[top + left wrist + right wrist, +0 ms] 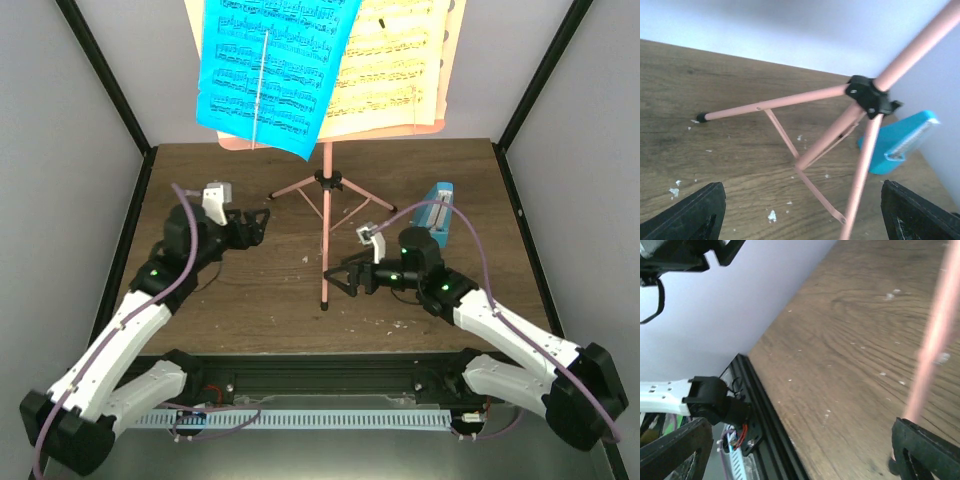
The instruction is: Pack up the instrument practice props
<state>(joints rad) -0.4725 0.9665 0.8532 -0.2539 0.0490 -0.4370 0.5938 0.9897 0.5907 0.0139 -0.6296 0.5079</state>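
Note:
The salmon-pink music stand (326, 215) stands mid-table on its tripod. Its desk at the top holds a blue music sheet (270, 70) and a yellow music sheet (390, 60). The small blue metronome (438, 215) stands at the right behind my right arm. My left gripper (262, 226) is open and empty, just left of the tripod. It faces the hub (867, 95) and the metronome (900, 142). My right gripper (340, 280) is open and empty beside the front leg (935, 340), which runs close to one finger (925, 450).
Grey walls with black corner posts close in the brown wooden table (240, 290) on three sides. Small white crumbs (771, 216) lie on the wood. The black base rail (770, 425) runs along the near edge.

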